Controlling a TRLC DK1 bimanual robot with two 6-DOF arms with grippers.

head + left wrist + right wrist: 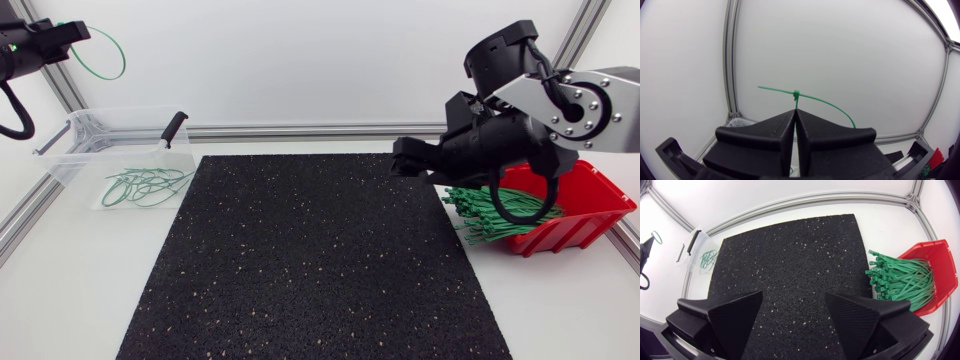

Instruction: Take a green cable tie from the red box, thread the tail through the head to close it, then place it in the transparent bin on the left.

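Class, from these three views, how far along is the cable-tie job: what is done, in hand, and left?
Done: one green cable tie is out of the red box and closed into a loop. In hand: the left gripper is shut on it, up near the transparent bin. Left: placing it in with the looped ties there.

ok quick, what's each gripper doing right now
Left gripper: shut on a looped green cable tie.
Right gripper: open, holding nothing.
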